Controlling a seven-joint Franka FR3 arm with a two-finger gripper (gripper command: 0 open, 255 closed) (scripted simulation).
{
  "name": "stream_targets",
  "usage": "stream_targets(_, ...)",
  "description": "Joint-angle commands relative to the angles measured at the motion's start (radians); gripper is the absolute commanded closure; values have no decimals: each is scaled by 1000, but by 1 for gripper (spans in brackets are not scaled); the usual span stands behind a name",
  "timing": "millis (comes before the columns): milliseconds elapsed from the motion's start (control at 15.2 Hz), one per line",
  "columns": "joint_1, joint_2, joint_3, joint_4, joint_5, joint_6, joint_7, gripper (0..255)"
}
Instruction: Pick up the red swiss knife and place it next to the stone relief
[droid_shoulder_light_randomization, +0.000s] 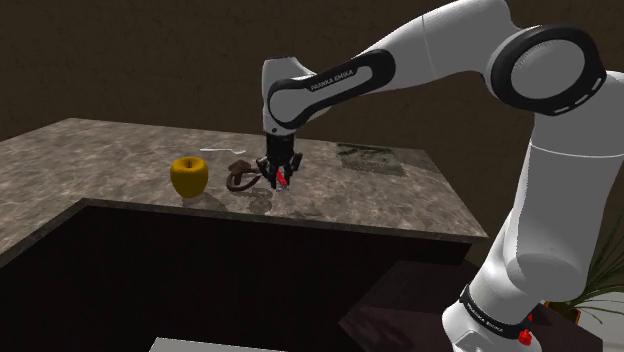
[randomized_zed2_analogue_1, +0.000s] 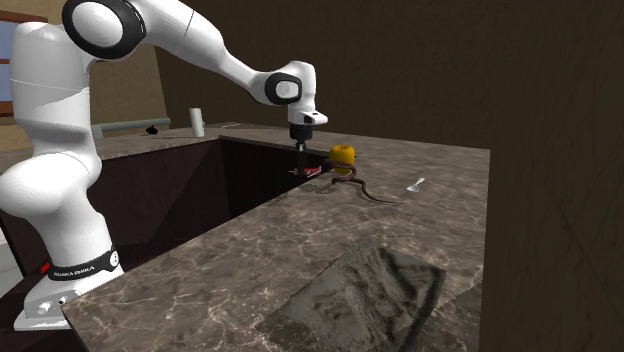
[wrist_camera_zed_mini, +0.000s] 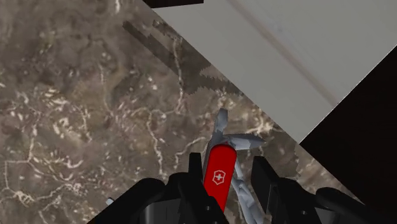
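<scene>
Ok, hand is clamped on the red swiss knife low over the front edge of the table; looks light, rigid, slick-sided, tools fanned out, so hold across the red body, not the thin steel bits.

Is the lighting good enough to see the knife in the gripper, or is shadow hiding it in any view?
Shoulder view: dim overall, yet the red swiss knife stands out in the gripper, which casts a soft shadow on the counter below. Second exterior view: brighter, and the stone relief is evenly lit. Wrist view: the knife is well lit, with no glare, between the black fingers.
</scene>
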Motion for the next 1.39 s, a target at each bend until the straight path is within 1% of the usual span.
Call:
stream_targets(0,0,-6,1,21,1,-27,0,255)
stream_targets(198,0,-17,1,43,3,-61,-1,255)
stream_targets(660,-86,57,-56,149,3,-94,-145,255)
stream_targets(990,-146,136,-91,265,4,-132,-242,255)
stream_targets(1320,-205,241,-120,425,6,-188,-331,255)
